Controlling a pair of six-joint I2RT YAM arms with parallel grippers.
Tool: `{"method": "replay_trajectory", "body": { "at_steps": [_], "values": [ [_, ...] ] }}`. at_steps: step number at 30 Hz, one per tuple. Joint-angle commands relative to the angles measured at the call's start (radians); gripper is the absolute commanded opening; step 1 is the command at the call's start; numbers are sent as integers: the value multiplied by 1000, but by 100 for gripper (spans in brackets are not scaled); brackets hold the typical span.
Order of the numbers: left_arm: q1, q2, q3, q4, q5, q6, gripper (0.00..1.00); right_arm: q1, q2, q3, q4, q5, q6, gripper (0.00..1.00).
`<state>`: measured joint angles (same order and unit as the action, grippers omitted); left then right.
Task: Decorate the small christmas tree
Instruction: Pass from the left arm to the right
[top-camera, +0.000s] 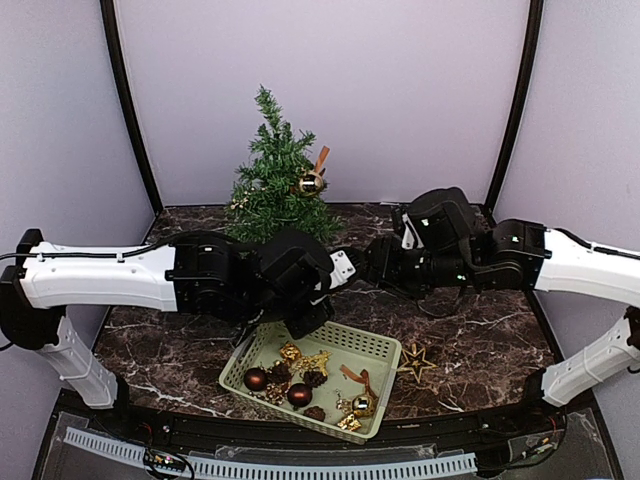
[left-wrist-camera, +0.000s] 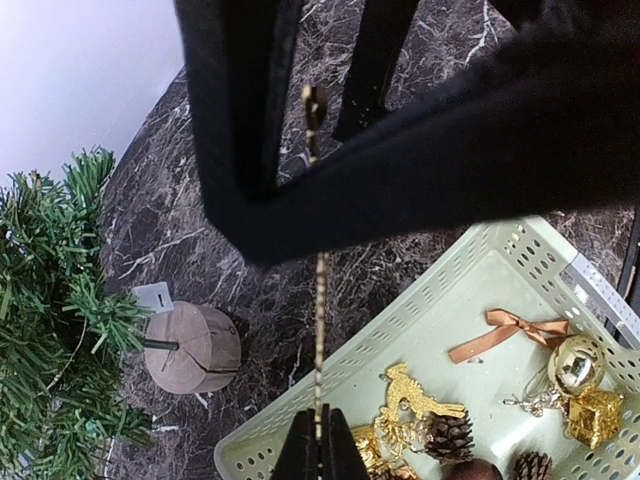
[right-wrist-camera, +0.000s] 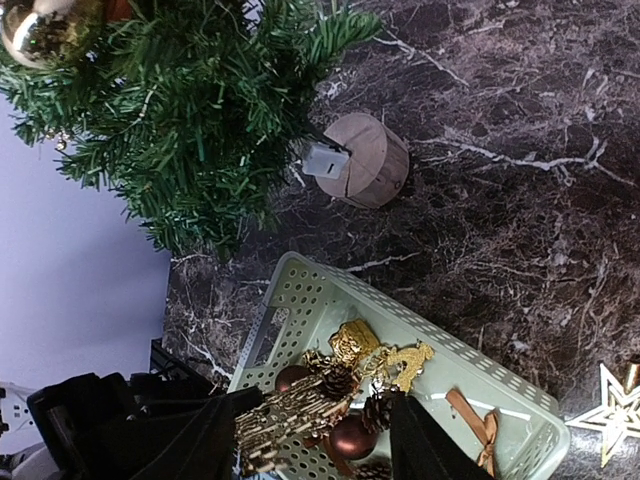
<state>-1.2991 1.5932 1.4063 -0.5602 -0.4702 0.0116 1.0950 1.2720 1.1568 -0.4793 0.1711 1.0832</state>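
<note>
Pale lilac walls (top-camera: 320, 90), 2 black curved corner posts (top-camera: 127, 110), dark brown marble tabletop (top-camera: 480, 350) with white veins

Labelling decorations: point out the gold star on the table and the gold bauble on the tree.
Flat gold star ornament (top-camera: 415, 362), top external view, its middle.
Shiny gold ball bauble (top-camera: 310, 184), top external view, its front.

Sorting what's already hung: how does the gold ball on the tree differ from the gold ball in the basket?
The hung gold ball dangles from the tree, ribbon pointing up; the loose gold ball lies in the basket, ribbon sprawled beside it. Both are shiny gold with orange ribbons.
</note>
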Motion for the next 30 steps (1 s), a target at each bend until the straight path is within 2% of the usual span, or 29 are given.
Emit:
{"method": "replay_trajectory", "body": {
  "at_steps": [1,8,18,25,26,28,29,30],
  "values": [
    [-16,29,44,-39,-62,42,0,9,33,42,9,-19,43,50],
    [-22,71,77,-46,-105,45,0,9,66,52,-14,-4,59,29],
    [-41,120,98,-43,-217,43,0,8,51,-17,58,64,156,16],
    [-50,123,91,-25,-212,57,0,6,28,-71,129,110,205,2],
    [-53,123,87,-22,-204,64,2,6,24,-77,139,117,210,0],
    [-57,123,80,-17,-192,69,15,6,14,-91,157,132,218,0],
    [-59,121,76,-19,-182,69,30,5,9,-97,165,142,221,0],
    [-60,119,64,-23,-161,62,38,4,-3,-109,174,154,223,0]
  ]
}}
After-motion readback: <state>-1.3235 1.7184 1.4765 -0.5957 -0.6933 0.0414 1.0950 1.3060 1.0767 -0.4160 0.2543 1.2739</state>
